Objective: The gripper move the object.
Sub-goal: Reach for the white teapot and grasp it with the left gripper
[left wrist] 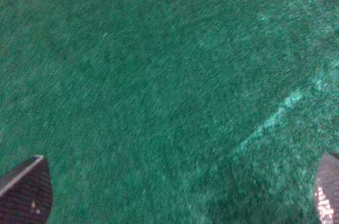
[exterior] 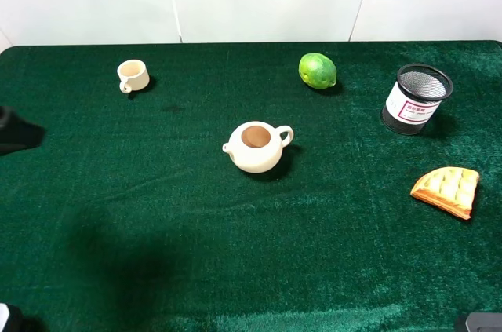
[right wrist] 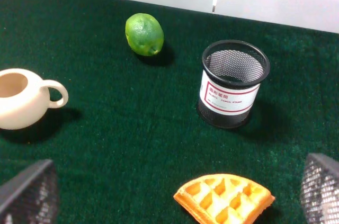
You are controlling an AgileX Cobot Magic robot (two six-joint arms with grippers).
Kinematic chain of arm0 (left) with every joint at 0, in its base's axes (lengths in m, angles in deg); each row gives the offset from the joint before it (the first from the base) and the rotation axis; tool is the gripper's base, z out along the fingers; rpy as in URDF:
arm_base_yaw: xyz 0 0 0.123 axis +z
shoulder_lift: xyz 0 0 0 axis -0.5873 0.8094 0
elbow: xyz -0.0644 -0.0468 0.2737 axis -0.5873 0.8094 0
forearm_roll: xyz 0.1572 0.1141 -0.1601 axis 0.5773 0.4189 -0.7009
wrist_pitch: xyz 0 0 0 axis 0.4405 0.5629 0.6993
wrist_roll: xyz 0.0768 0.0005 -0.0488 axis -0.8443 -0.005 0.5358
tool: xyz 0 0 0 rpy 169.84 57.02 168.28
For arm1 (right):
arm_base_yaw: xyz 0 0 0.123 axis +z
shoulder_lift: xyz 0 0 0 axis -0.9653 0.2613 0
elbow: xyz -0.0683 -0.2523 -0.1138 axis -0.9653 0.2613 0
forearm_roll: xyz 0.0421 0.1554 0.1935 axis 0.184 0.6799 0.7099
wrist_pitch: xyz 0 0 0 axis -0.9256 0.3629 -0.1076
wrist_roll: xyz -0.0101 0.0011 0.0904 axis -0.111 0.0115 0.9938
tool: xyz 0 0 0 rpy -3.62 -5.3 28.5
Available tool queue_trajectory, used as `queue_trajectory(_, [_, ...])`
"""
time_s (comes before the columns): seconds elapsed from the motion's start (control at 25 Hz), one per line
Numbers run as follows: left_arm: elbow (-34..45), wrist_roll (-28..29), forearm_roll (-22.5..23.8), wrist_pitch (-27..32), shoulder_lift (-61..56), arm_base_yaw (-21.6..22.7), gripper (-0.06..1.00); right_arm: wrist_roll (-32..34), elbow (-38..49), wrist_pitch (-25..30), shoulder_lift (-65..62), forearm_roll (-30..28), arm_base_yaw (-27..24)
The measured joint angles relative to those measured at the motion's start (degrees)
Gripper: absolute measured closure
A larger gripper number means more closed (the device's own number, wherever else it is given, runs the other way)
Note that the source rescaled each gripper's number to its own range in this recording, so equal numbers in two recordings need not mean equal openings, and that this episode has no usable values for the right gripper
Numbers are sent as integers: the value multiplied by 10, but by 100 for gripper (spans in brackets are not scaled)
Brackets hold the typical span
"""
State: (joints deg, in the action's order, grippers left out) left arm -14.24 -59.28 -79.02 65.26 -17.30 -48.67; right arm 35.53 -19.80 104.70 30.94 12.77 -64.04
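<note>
The cream teapot (exterior: 256,146), lidless with a brown inside, stands upright near the middle of the green cloth; its spout points left and its handle right. It also shows at the edge of the right wrist view (right wrist: 21,98). My right gripper (right wrist: 175,191) is open and empty, well short of the teapot, with its fingertips (right wrist: 29,192) wide apart. My left gripper (left wrist: 175,197) is open and empty over bare cloth, with no object between its fingertips (left wrist: 26,195). A dark part of the left arm (exterior: 14,132) shows at the left edge, far from the teapot.
A small cream cup (exterior: 132,75) stands at the back left. A green lime (exterior: 317,71) lies at the back, right of centre. A black mesh pen holder (exterior: 417,98) stands at the right, with a waffle piece (exterior: 448,190) in front of it.
</note>
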Motion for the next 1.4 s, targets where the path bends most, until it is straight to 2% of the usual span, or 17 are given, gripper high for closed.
queue_trajectory(0.16, [-36, 0, 1, -23, 80, -45, -6, 0, 0, 0, 0, 0, 0])
queue_trajectory(0.72, [-219, -22, 4, -28, 337, -183, -6, 0, 0, 0, 0, 0, 0])
queue_trajectory(1.12, [-334, -23, 1, -29, 477, -253, -6, 0, 0, 0, 0, 0, 0])
queue_trajectory(1.4, [-396, -23, 1, -29, 568, -284, -6, 0, 0, 0, 0, 0, 0])
